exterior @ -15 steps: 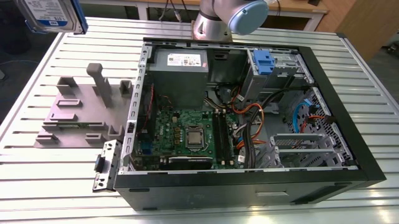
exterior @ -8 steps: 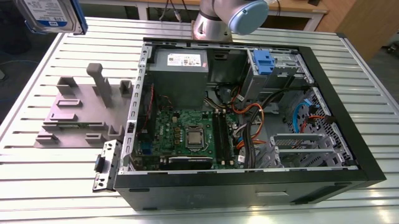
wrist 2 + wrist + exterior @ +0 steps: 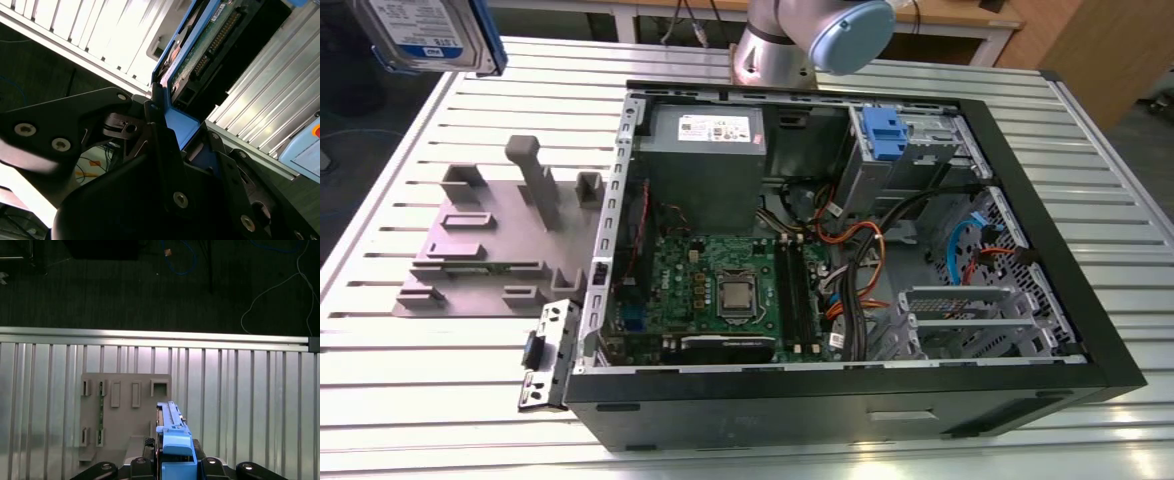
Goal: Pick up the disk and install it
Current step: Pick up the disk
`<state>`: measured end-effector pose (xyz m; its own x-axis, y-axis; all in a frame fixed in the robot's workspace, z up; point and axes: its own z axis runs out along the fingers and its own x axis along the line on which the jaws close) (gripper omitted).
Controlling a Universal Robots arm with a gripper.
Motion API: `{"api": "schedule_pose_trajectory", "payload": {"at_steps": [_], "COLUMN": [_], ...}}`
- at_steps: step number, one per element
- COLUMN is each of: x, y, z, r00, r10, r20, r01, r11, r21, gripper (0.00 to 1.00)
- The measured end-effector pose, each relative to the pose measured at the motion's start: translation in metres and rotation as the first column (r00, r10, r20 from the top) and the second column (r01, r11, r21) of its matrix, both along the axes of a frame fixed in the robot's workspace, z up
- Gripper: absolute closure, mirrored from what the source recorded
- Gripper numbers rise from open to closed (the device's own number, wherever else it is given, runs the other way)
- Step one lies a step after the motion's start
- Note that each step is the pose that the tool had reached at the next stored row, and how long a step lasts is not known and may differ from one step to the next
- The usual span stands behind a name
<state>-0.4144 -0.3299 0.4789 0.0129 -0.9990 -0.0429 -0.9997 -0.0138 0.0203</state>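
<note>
Hovering above the surface, the disk hangs at ten o'clock off the case in the exterior view, gripper pinching its blue rail. Pickup looks done, install not yet.

Silver disk, blue rails; grey fixture.

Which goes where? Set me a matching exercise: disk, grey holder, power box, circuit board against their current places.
Things: 1 disk; 2 grey holder; 3 power box; 4 circuit board.
Places: A on the table beside the case; B flat in the case's middle; C clamped in the end effector; D in a case corner.
Pairs: 1-C; 2-A; 3-D; 4-B.
</note>
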Motion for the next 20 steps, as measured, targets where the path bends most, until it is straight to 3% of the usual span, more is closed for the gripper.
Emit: {"api": "schedule_pose_trajectory", "payload": {"at_steps": [11, 20], "x": [0.0007, 0.0109], "y": [-0.0049, -0.0053], "z": [0.0, 0.0], "r00": [1.0, 1.0], "r10": [0.0, 0.0], "r20": [0.0, -0.0008], "r01": [0.0, 0.0], "r11": [1.0, 1.0], "r21": [-0.0001, -0.0001], "gripper": [0.63, 0.63]}}
